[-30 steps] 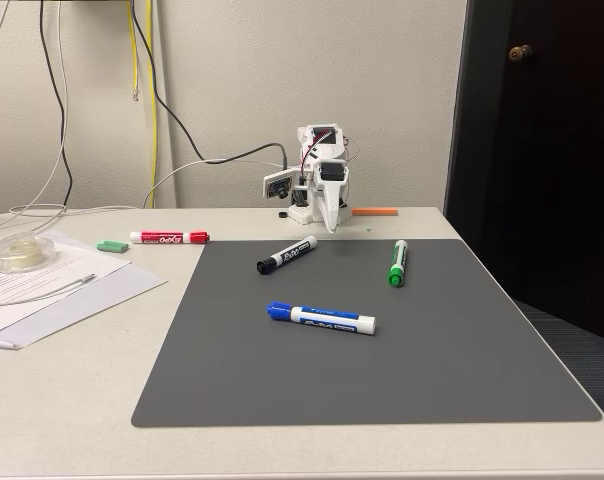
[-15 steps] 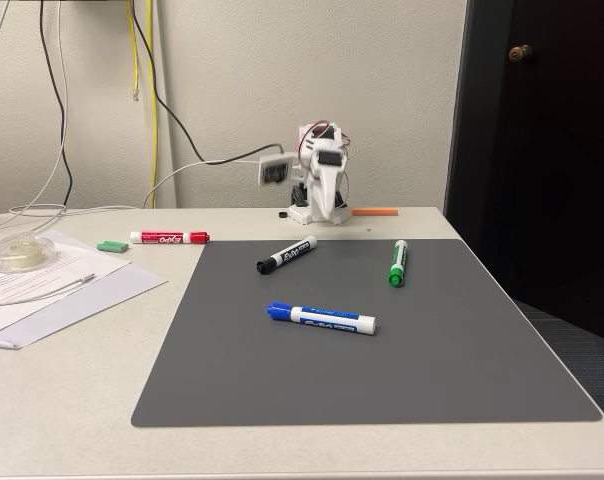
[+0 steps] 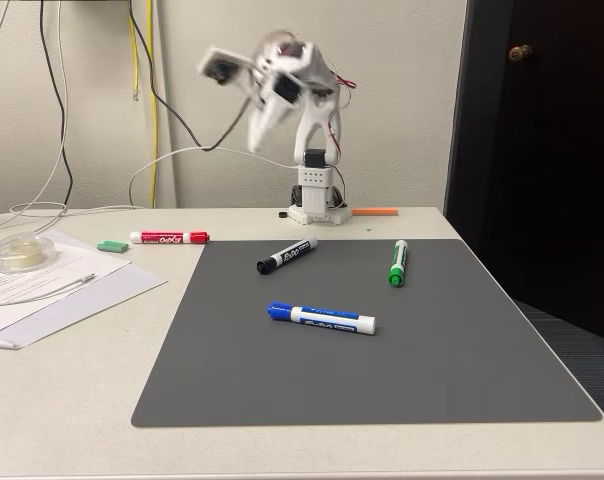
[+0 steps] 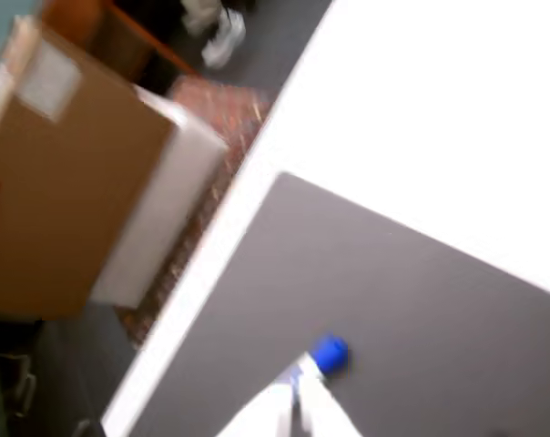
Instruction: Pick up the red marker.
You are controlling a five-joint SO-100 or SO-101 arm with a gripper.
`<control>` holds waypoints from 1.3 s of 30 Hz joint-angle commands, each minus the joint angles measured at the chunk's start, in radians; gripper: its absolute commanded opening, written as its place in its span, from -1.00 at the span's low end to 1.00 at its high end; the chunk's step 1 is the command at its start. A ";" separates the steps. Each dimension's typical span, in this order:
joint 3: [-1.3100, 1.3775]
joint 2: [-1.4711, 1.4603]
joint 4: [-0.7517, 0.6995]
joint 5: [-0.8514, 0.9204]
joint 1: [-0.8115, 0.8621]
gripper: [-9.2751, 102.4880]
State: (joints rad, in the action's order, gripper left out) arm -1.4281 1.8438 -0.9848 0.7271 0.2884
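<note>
red marker lying off the mat, my arm raised

the red marker [image 3: 169, 237] lies flat on the pale tabletop [image 3: 72, 400] in the fixed view, at the far left, just left of the grey mat [image 3: 382, 370] and not touching it. its barrel is white with a red label carrying white lettering, and only its right end is red. it runs left to right, and a small green piece [image 3: 112, 245] sits just beside its left end.

my arm is lifted high over its base at the far edge, and my fingers [image 3: 264, 130] are blurred up there, well apart from the marker. i cannot tell how wide they stand. in the wrist view my pale fingertips [image 4: 289, 414] show at the bottom edge, over the mat with the blue marker [image 4: 328, 353] close beyond them.

on the mat lie a black marker [image 3: 286, 256], a green marker [image 3: 397, 262] and the blue one.
</note>
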 commanded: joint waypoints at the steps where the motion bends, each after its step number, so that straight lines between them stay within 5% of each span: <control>1: 0.187 -0.118 -0.012 -0.037 0.092 -0.83; 12: 0.264 -0.299 0.167 -0.367 0.371 -0.77; 17: 0.330 -0.345 0.080 -0.420 0.483 -0.75; 21: 0.565 -0.449 -0.193 -0.288 0.548 -0.75; 27: 1.281 -0.811 -0.747 0.106 0.621 -0.74; 39: 1.135 -0.848 -0.764 0.621 0.736 -0.67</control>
State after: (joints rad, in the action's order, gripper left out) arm -0.2700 0.9710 -1.7457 1.2824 1.0170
